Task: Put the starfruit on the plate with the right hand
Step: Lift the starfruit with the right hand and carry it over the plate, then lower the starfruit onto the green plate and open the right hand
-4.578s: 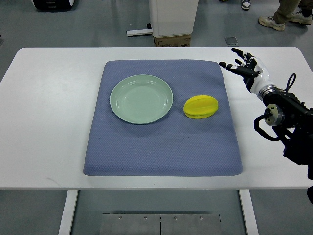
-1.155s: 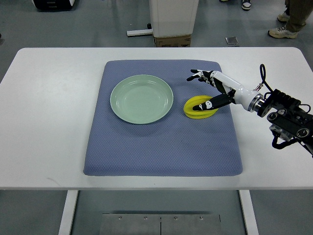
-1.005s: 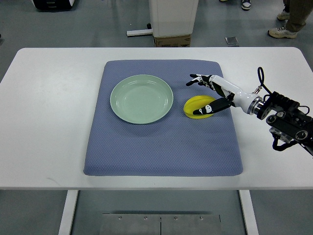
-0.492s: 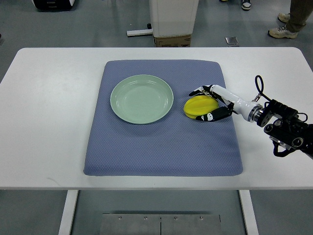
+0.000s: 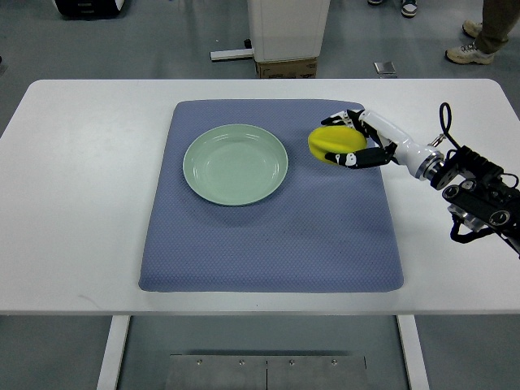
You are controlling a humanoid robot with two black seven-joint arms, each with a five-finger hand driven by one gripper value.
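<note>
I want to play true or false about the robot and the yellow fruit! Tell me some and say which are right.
1. The right hand is holding the starfruit. True.
2. The starfruit is on the plate. False: it is to the right of the plate, in the hand.
3. The plate is green and has nothing on it. True.
4. The plate sits on the bare white table. False: it sits on a blue mat.
5. The left hand is helping. False: no left hand shows.

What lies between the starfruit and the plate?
Only bare blue mat between the starfruit, held by the right hand, and the plate, in the top view.
</note>
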